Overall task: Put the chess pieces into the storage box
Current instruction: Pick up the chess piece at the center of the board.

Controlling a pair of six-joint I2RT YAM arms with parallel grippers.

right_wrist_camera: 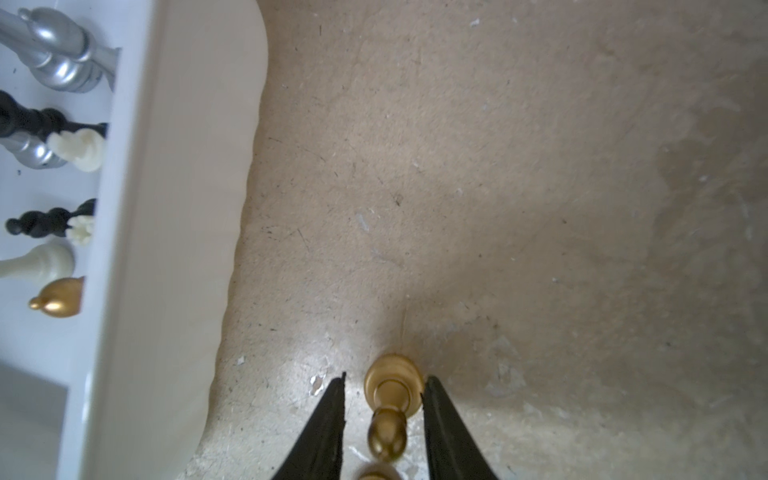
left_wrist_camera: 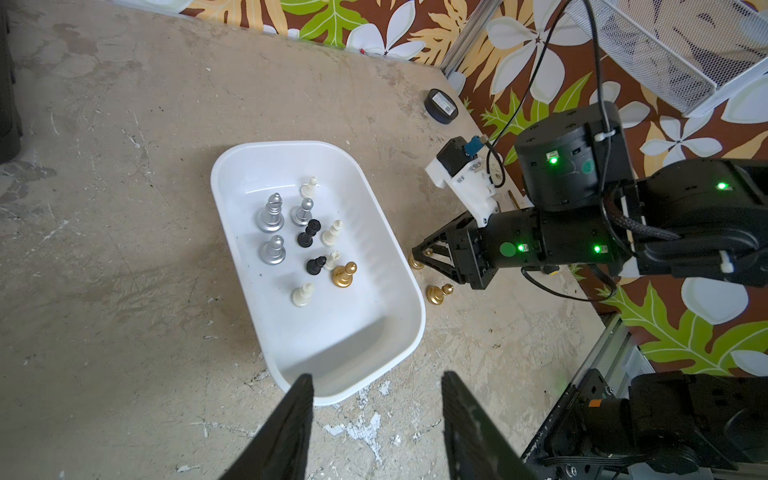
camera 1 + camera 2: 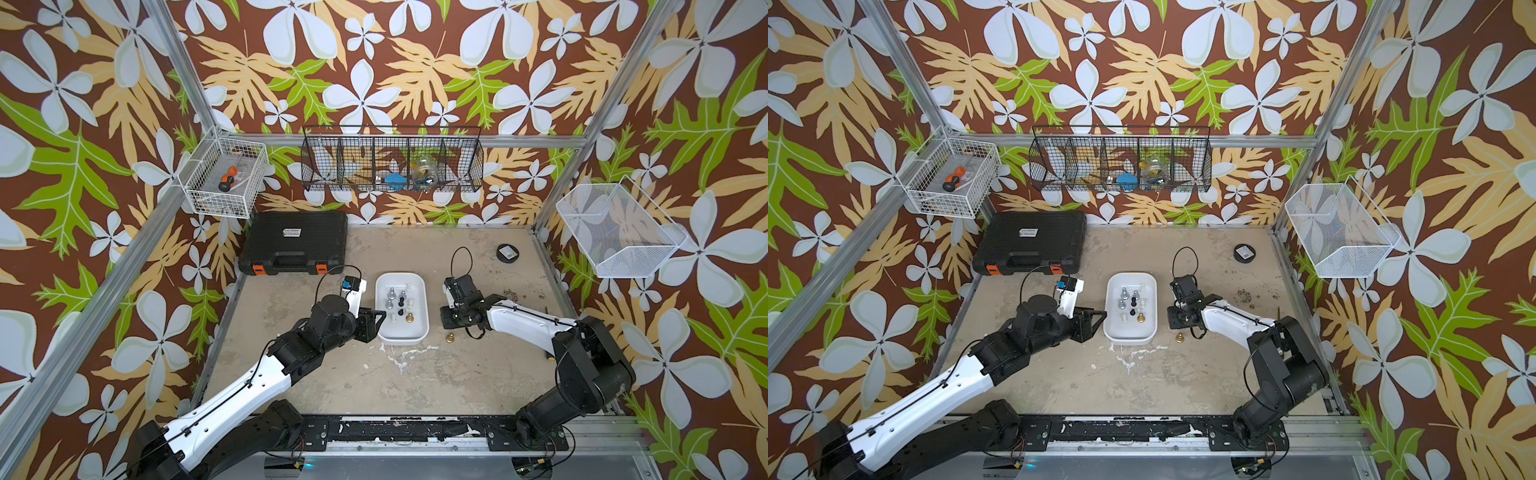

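Step in hand: pick-up of a loose piece. Most chess pieces (image 2: 272, 216) stand inside the storage box (image 2: 332, 345): silver, black, cream and one gold. Two more are outside it on the table (image 3: 374, 374), both just beside the box wall that faces my right arm.

The right gripper (image 1: 384, 378) is down at the table with its fingers either side of the first gold pawn (image 1: 394, 384). One finger touches the base and the other stands slightly apart, so I judge the grip not yet made. The second gold pawn (image 2: 438, 293) sits just beside that gripper. The left gripper (image 2: 374, 378) hovers at the box's near end, fingers parted, nothing between them.

Next move, as I judge it: close fully on the pawn, lift straight up, carry it over the box rim and release onto bare box floor. Keep clear of the second pawn while lifting.
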